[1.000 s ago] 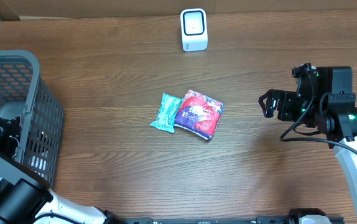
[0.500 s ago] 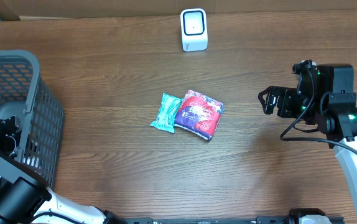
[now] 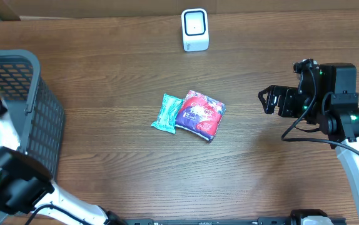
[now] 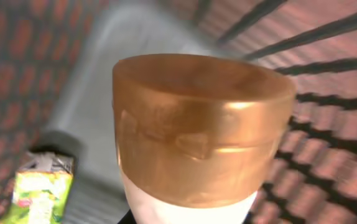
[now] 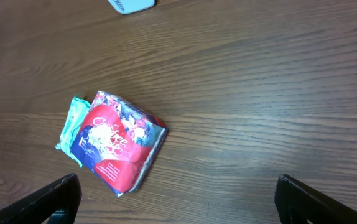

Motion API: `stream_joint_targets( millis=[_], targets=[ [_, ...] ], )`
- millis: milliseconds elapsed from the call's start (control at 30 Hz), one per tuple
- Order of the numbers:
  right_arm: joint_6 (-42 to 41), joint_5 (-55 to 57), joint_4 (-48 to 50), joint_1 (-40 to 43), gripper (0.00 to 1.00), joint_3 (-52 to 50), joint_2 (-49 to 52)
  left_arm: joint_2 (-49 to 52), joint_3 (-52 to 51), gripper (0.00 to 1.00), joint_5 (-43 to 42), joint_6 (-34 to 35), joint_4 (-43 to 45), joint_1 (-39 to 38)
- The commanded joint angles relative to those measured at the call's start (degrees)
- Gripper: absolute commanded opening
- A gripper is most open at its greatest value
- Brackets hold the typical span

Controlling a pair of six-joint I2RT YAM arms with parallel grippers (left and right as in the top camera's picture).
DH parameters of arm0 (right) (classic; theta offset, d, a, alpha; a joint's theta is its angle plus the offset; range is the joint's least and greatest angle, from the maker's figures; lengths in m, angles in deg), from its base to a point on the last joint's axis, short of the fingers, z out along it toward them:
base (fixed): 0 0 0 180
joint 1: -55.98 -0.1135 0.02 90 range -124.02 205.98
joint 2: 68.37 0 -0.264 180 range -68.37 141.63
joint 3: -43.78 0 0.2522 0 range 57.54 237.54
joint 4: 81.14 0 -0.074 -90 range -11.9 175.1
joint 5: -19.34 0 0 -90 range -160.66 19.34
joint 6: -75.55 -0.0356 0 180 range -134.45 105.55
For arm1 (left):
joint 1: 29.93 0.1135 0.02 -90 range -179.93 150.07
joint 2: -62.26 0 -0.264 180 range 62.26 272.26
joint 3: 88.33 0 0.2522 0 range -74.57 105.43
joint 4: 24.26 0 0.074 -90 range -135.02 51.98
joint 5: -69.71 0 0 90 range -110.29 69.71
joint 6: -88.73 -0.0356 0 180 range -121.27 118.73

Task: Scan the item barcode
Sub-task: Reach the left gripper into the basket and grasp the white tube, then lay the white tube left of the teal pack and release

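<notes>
Between the left fingers (image 4: pixel 129 219), inside the basket (image 3: pixel 42 119), a copper-capped bottle (image 4: pixel 197 124).

Dark brown wood-grain worktop (image 3: pixel 104 150), red-and-purple packet (image 3: pixel 199 114) next to a teal wrapper (image 3: pixel 167 113), white scanner (image 3: pixel 195 29), grey mesh basket (image 3: pixel 42 119), pretty shiny copper cap (image 4: pixel 197 124) on white bottle (image 4: pixel 191 208).

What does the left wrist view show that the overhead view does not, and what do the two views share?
Only the left wrist view shows a bronze-capped bottle close to the camera and a green carton at the lower left. Only the overhead view shows the red packet touching the teal packet, the white scanner and the open right gripper. Both show the basket and its mesh wall.
</notes>
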Motion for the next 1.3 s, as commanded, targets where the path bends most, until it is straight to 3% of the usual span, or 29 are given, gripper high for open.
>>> stream_joint_targets(
  millis=[0,300,467,633,733,867,1000,1267],
  targets=[
    [0.1,-0.5,0.2,-0.4,1.0,1.2,0.1,-4.3,13.2,0.04,-1.3,3.8,-2.1,-5.2],
    [0.0,-0.5,-0.2,-0.4,1.0,1.2,0.1,-14.1,32.0,0.04,-1.3,8.6,-3.0,-16.0],
    [0.0,-0.5,-0.8,-0.4,1.0,1.2,0.1,-19.5,32.3,0.04,-1.3,14.4,-6.6,-27.6],
    [0.0,-0.5,-1.2,-0.4,1.0,1.2,0.1,-18.1,30.5,0.04,-1.1,15.5,-11.8,-40.7],
    [0.0,-0.5,-1.2,-0.4,1.0,1.2,0.1,-15.4,27.9,0.04,4.4,22.2,-15.1,-45.9],
    [0.0,-0.5,-1.2,-0.4,1.0,1.2,0.1,-12.4,18.2,0.04,8.2,29.4,-14.4,-49.4],
    [0.0,-0.5,-1.1,-0.4,1.0,1.2,0.1,-9.9,4.4,0.05,7.9,30.7,-8.0,-52.3],
    [0.1,-0.5,-1.0,-0.4,1.0,1.2,0.1,-8.6,-26.4,0.04,7.7,35.6,16.3,-55.4]
  ],
)
